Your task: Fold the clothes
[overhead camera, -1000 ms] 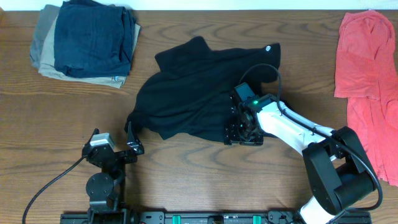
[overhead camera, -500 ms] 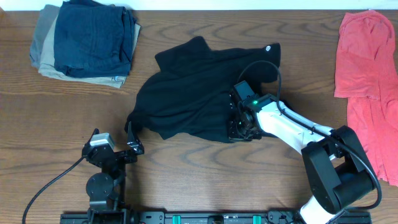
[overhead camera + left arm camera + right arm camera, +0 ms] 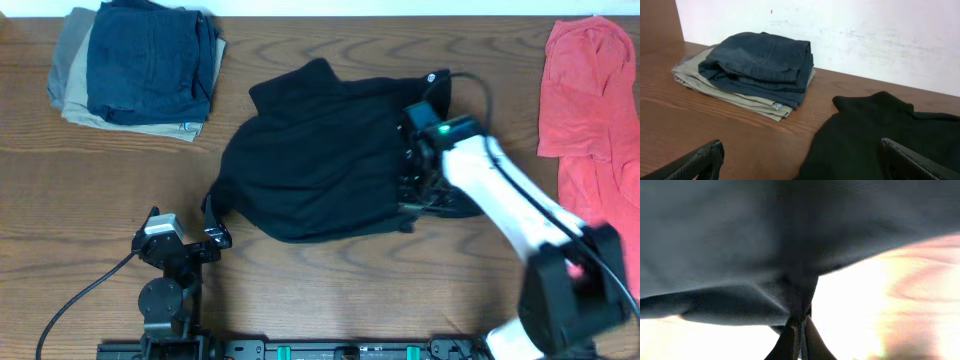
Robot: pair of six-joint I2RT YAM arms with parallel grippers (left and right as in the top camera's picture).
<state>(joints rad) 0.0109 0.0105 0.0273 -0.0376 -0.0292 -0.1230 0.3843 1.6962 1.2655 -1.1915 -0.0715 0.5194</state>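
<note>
While the left gripper (image 3: pixel 212 228) sits near the front of the table (image 3: pixel 320 300) with its fingers wide apart and nothing between them, the right gripper (image 3: pixel 800 330) is pinched tight on a fold of the black shirt (image 3: pixel 300 160) at its right side. The shirt lies crumpled mid-table, its lower left edge just beside the left gripper. Farther back on the left, a folded navy garment (image 3: pixel 150 60) tops a folded khaki one (image 3: pixel 72 95). A red garment (image 3: pixel 590 110) lies spread along the right edge.
</note>
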